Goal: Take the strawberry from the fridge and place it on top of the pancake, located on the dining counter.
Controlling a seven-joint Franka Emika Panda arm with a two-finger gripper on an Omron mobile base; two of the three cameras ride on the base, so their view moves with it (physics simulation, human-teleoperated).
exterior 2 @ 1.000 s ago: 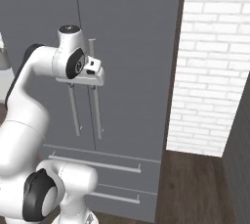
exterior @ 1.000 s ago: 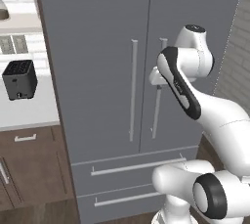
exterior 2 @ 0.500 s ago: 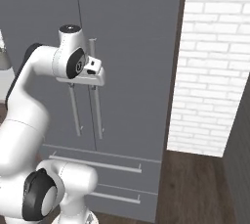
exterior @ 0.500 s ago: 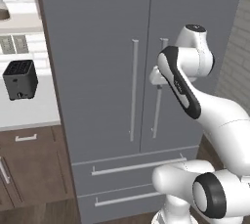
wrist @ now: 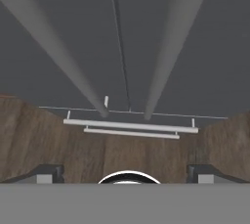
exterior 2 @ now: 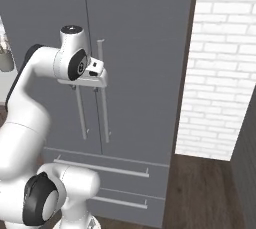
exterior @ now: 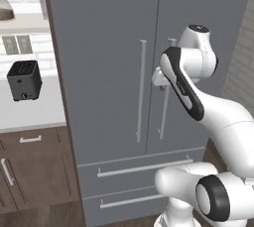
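The robot's white arm (exterior: pixel 198 97) takes up the near right of the left base view, and its own bulk hides most of the claw (exterior 2: pixel 85 87), so the two fingers are hard to pick out from either side. In the hand view the finger tips (wrist: pixel 46 173) sit far apart at the bottom corners, so the claw is wide open and holding nothing.

Right past it is the fridge (exterior: pixel 109 47), both doors closed. The claw is up against the top part of the two long vertical handles (exterior: pixel 141 89), by the seam between the doors; whether it touches a bar can't be told. The strawberry would be behind those closed doors, so it can't be seen.

The hand view looks down the doors to the two drawer handles (wrist: pixel 131 125) and the wood floor (wrist: pixel 29 140) below.

Left of the fridge there's a counter (exterior: pixel 30 114) with a black toaster (exterior: pixel 24 80), cut off at the frame edge. On the right, a white brick wall (exterior 2: pixel 225 63) with open floor in front.
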